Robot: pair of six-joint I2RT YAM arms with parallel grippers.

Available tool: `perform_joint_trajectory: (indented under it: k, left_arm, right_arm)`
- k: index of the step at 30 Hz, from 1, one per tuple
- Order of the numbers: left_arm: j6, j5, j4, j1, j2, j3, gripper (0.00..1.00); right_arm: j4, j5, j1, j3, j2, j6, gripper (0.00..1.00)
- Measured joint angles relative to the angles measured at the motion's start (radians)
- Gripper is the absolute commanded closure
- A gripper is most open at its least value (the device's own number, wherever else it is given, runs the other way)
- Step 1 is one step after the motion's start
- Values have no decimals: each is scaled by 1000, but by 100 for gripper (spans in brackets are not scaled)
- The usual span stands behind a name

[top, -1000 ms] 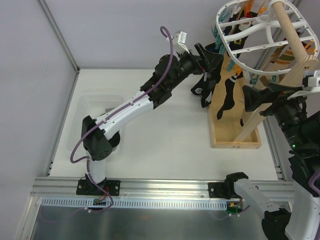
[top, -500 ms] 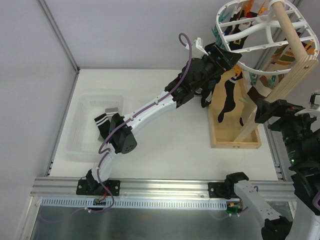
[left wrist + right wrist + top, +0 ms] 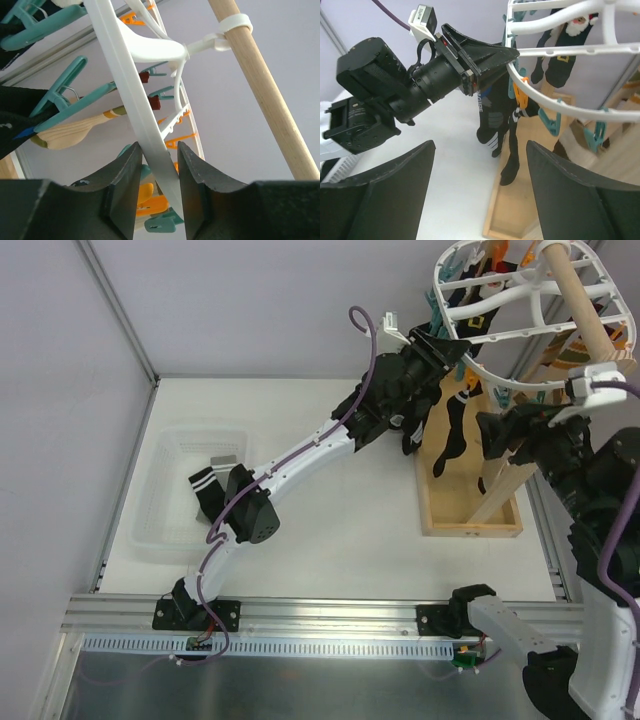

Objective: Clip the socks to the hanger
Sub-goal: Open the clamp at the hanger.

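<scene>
The white oval hanger (image 3: 520, 335) hangs at the top right, ringed with teal and orange pegs (image 3: 60, 100). My left gripper (image 3: 452, 348) reaches up to its left rim. In the left wrist view its fingers (image 3: 157, 147) are shut on the white rim bar (image 3: 125, 75). Several black socks (image 3: 455, 435) hang clipped from the hanger, also seen in the right wrist view (image 3: 495, 115). A black sock with white stripes (image 3: 205, 485) lies in the basket. My right gripper (image 3: 500, 430) stands open and empty (image 3: 480, 145) to the right of the hanging socks.
A wooden pole (image 3: 590, 330) slants up from a wooden base box (image 3: 470, 525) and carries the hanger. A translucent mesh basket (image 3: 165, 510) sits at the table's left. Grey walls close in the left and back.
My left arm stretched up and right to the hanger's rim and its jaws closed on it. My right arm ended up about where it had been, its jaws narrowing a little.
</scene>
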Motion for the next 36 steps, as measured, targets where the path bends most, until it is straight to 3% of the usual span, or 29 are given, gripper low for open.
perform_joint_trajectory:
  k: [6,13,20,22,27,36]
  left_arm:
    - [-36,28,-1,49,-2,-7,68]
    - [-81,68,-32,119,-22,-33,68]
    - [-109,122,-46,175,-46,-48,69]
    - [-106,137,-46,185,-49,-48,68]
    - [-74,172,-47,188,-66,-52,65]
    - [2,254,-45,188,-127,-96,59]
  right_arm:
    - [51,-43,0,18,127,-145,16]
    - [71,-59,8,34,242,-363,15]
    - [57,63,103,40,311,-583,15]
    - [53,112,125,50,330,-626,16]
    - [58,230,140,66,370,-689,35]
    - [58,359,141,66,381,-743,34]
